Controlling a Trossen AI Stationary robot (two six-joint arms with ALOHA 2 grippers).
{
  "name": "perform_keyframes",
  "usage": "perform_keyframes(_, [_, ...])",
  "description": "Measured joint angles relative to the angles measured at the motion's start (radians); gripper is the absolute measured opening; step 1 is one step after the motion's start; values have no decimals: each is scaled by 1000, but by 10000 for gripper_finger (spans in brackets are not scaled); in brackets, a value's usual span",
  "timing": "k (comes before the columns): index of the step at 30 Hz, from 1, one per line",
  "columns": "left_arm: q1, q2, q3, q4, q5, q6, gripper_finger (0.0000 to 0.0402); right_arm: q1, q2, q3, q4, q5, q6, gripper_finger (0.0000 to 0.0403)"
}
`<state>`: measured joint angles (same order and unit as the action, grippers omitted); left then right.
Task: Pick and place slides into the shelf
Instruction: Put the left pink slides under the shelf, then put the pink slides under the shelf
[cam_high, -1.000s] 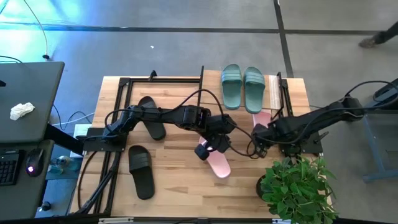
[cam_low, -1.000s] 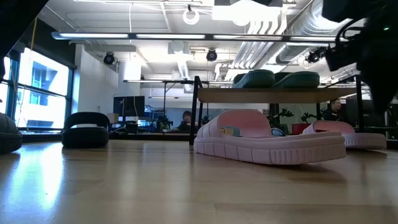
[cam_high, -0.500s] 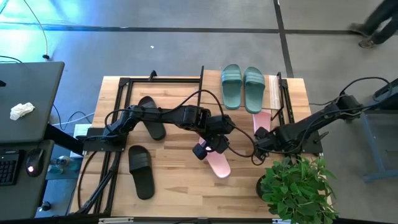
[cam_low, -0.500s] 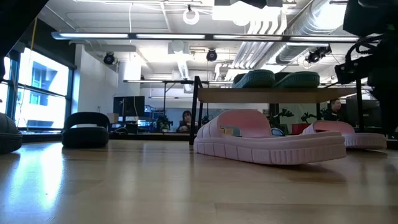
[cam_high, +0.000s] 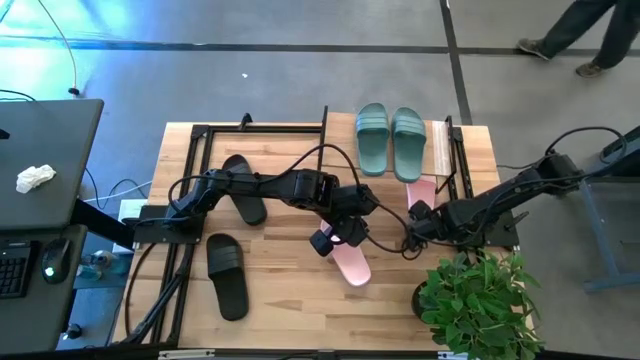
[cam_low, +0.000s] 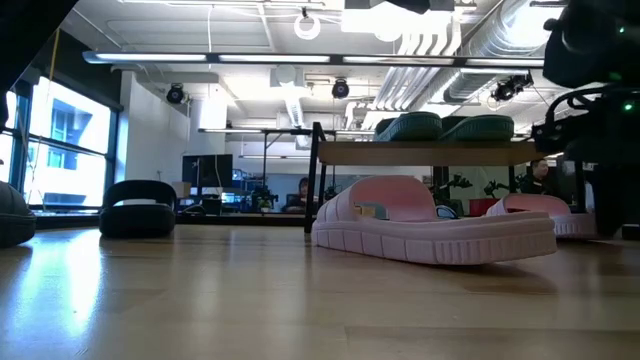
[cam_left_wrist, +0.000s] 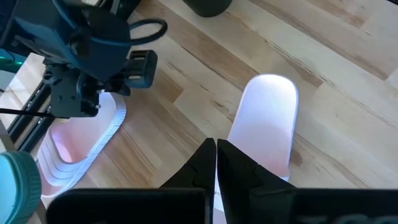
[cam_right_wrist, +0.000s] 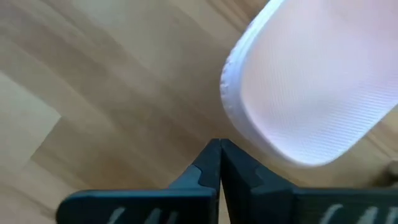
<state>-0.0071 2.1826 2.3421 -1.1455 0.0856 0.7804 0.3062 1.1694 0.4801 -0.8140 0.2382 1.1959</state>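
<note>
Movement over the last second belongs to the right arm: its gripper (cam_high: 412, 217) has come down next to the pink slide by the shelf post and now sits low over the bare tabletop (cam_high: 280, 290), just beside that slide's (cam_right_wrist: 317, 87) rounded end. That pink slide (cam_high: 421, 190) lies partly under the shelf (cam_high: 440, 150); my guess is the arm is about to nudge it further in. The left gripper (cam_high: 338, 238) has not shifted; it hangs over the other pink slide (cam_high: 351, 262) in the middle of the table. Both claws are clenched tight on nothing, fingers pressed together in each wrist view. The sage-green pair (cam_high: 390, 140) rests on the shelf top at the far side. Two black slides (cam_high: 227, 276) wait at the left, well apart from the shelf.
</note>
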Motion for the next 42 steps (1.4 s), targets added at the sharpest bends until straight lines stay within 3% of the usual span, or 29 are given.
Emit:
perform_keyframes(23, [0,0,0,0,0,-43,5,-195,3,-42,55,194,55,0])
perform_keyframes(32, [-6,0,0,-6,-1,-60,2,-248,3,-42,40,200,34,0])
perform_keyframes(38, [-29,0,0,-32,-74,-75,1,-220,-13,-42,45,132,11,0])
perform_keyframes(42, [-66,0,0,-96,-236,-83,0,-170,-59,-14,38,66,-22,0])
